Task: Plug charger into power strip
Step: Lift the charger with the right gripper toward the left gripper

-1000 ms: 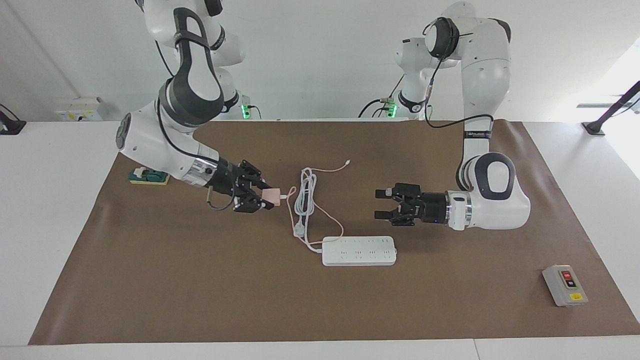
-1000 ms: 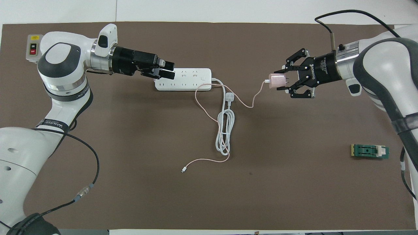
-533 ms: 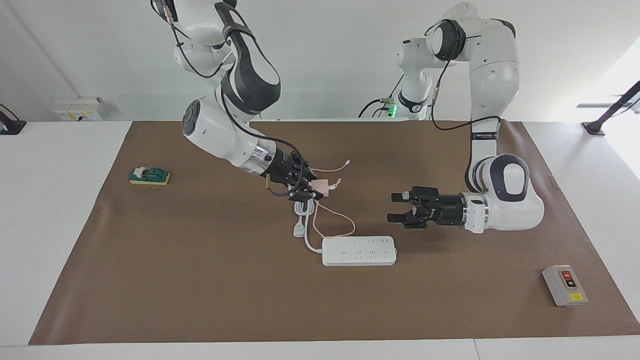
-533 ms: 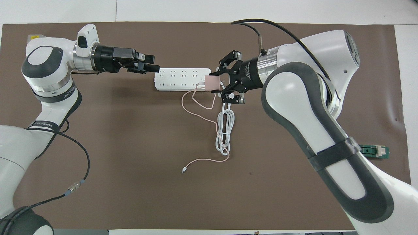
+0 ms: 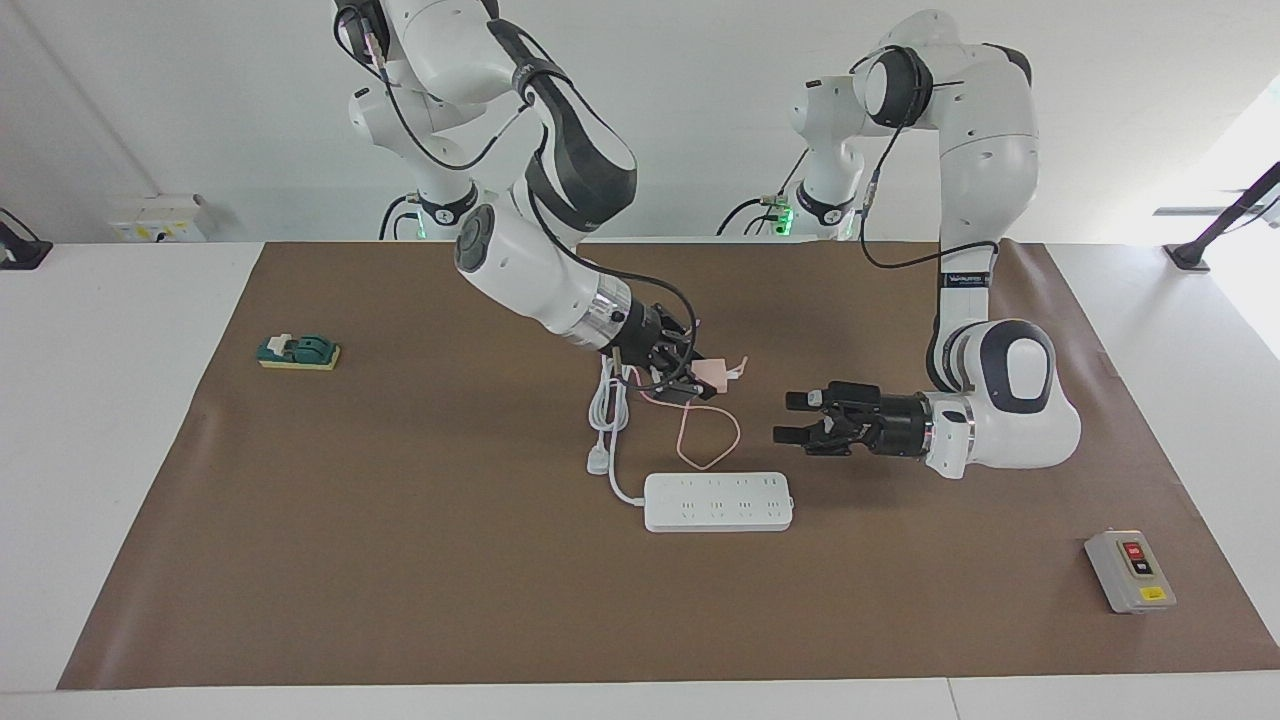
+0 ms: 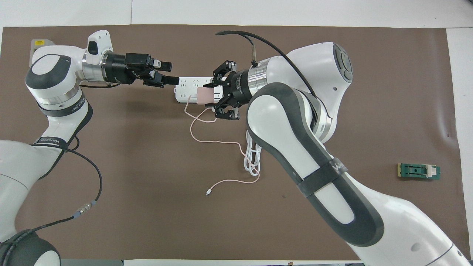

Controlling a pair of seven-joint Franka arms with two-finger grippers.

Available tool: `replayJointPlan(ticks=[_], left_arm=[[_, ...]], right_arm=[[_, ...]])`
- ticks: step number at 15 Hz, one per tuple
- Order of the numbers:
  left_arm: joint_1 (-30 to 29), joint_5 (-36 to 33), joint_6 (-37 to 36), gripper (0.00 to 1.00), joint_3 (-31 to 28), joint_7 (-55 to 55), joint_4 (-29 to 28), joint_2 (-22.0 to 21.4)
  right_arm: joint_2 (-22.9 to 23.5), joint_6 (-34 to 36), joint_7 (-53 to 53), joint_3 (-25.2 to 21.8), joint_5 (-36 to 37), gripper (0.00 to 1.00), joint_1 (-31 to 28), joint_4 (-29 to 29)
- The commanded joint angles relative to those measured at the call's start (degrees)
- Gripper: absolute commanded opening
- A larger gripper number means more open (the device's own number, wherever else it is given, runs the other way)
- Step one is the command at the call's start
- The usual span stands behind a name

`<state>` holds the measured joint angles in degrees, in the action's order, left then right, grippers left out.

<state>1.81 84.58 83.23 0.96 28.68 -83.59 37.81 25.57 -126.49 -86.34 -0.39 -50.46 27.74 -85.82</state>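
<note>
My right gripper point(image 5: 705, 377) is shut on the pale-pink charger point(image 5: 717, 373) and holds it in the air above the white power strip point(image 5: 718, 501). In the overhead view the charger point(image 6: 205, 96) and right gripper point(image 6: 212, 96) cover the middle of the strip point(image 6: 183, 89). The thin pink cable point(image 5: 706, 441) hangs from the charger in a loop onto the mat. My left gripper point(image 5: 785, 418) is open and empty, raised by the strip's end toward the left arm's end of the table. It also shows in the overhead view point(image 6: 173, 72).
The strip's thick white cord point(image 5: 606, 400) lies coiled nearer to the robots, its round plug point(image 5: 598, 462) beside the strip. A grey button box point(image 5: 1130, 570) sits toward the left arm's end. A green block point(image 5: 298, 352) sits toward the right arm's end.
My right gripper has carried the charger from the right arm's end to above the strip, dragging the pink cable along. My left gripper drew back a little from over the strip's end.
</note>
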Motion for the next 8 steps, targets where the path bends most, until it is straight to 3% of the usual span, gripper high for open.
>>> replayJointPlan(ticks=[1, 8], left_arm=[[-1.3, 0.7, -2.2, 1.0, 0.0, -1.8, 0.0, -0.1], [-1.3, 0.7, -1.9, 1.0, -0.1, -1.6, -3.1, -1.9]], right_arm=[[4.7, 0.1, -2.4, -0.3, -0.1, 0.0, 0.9, 6.9], [11.6, 0.1, -7.0, -0.7, 0.9, 0.0, 2.8, 16.8]])
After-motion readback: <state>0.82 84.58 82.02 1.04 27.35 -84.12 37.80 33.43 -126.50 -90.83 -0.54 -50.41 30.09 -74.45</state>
